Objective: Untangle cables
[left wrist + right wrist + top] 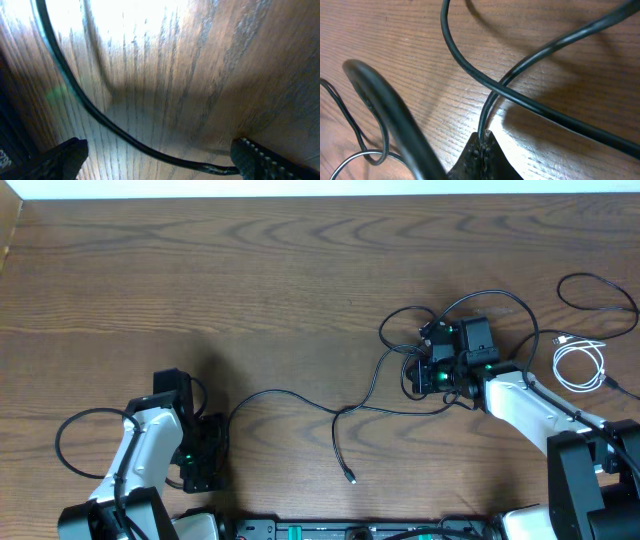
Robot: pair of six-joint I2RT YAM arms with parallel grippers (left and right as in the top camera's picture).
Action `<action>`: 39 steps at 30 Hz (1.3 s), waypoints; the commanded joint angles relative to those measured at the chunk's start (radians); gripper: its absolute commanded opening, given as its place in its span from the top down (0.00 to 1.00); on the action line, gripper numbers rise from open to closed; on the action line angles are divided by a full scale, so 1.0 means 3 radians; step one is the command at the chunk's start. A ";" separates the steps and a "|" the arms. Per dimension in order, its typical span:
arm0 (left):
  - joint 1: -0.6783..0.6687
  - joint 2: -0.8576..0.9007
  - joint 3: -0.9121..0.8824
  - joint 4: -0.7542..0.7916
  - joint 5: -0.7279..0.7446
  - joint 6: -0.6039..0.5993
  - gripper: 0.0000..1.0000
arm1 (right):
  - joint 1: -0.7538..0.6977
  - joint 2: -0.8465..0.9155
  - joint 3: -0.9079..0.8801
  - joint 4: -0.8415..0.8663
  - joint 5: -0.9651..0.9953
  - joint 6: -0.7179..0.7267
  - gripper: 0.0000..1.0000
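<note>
Grained wooden table point(300, 260) bears a thin, looping black cable point(280, 391)

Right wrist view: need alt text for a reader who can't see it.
The right gripper, shut, pinches a black cable at bottom centre, just below where it crosses a second cable on the wood table. A thick cable, blurred, arcs across the left foreground.

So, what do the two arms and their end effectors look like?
The left arm and right arm have white shells, black joint housings and green lights. The left end effector and right end effector are black; a left pad looks ribbed.
</note>
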 commanded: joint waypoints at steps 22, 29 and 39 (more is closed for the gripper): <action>0.0003 0.0384 -0.0131 0.1071 -0.0310 0.0148 0.38 | -0.0011 0.0028 -0.0025 -0.0014 -0.0043 0.0000 0.99; 0.0004 0.0422 -0.0128 0.1689 -0.0305 0.1356 0.92 | -0.0011 0.0028 -0.0025 -0.0006 -0.0179 0.0018 0.99; 0.0004 0.0422 -0.0097 0.2138 0.1160 0.3218 0.92 | -0.0011 0.0028 -0.0025 0.0272 -0.1049 0.0188 0.99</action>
